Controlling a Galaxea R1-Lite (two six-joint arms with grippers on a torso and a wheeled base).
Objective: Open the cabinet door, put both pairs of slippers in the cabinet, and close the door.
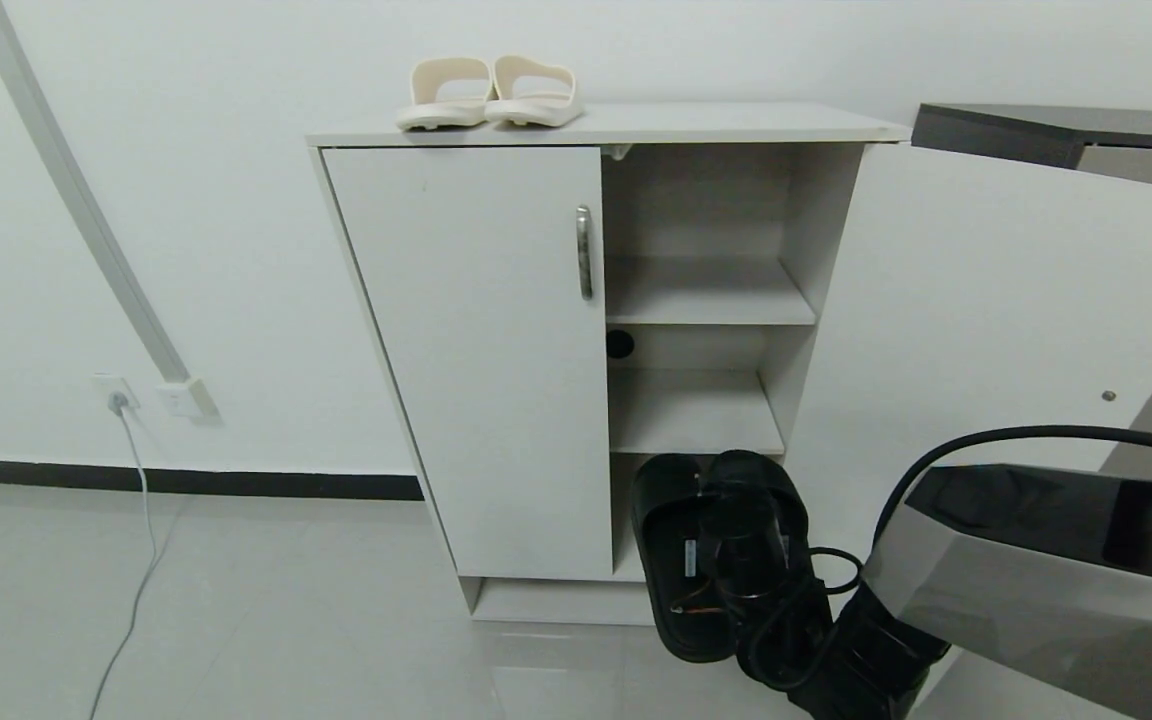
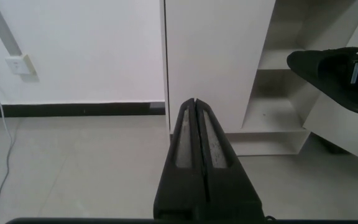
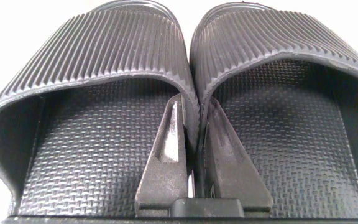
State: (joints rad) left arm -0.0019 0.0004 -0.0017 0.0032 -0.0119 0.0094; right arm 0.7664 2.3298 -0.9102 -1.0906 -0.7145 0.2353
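Pinches, with the right end effector (image 3: 194,99), a pair of black moulded rubber slippers (image 3: 98,68): narrow wedge-shaped fingers (image 3: 166,155) drawn in to a slit on the two inner strap walls pressed together between them. Shows ribbed, arched straps above those fingers and diamond-grained footbeds to either side. Bears a small pale label (image 1: 691,558) on one footbed, print too small to read. Holds the pair toes-first toward the white matte laminate cabinet (image 1: 496,400) just ahead, level with its lowest compartment; cannot tell whether the toes cross the opening. Ahead of and above that end effector: two flat bare shelves (image 1: 701,295), a slim brushed-metal bar handle (image 1: 584,252) on the shut door, the other door (image 1: 986,330) swung wide beside the arm. Higher still, on the cabinet top, a pair of cream, smooth, thick-soled slippers (image 1: 488,92), side by side. Has the left end effector (image 2: 194,102) pressed fully together on nothing, well apart from the black pair, over glossy pale floor tiles (image 2: 73,168).
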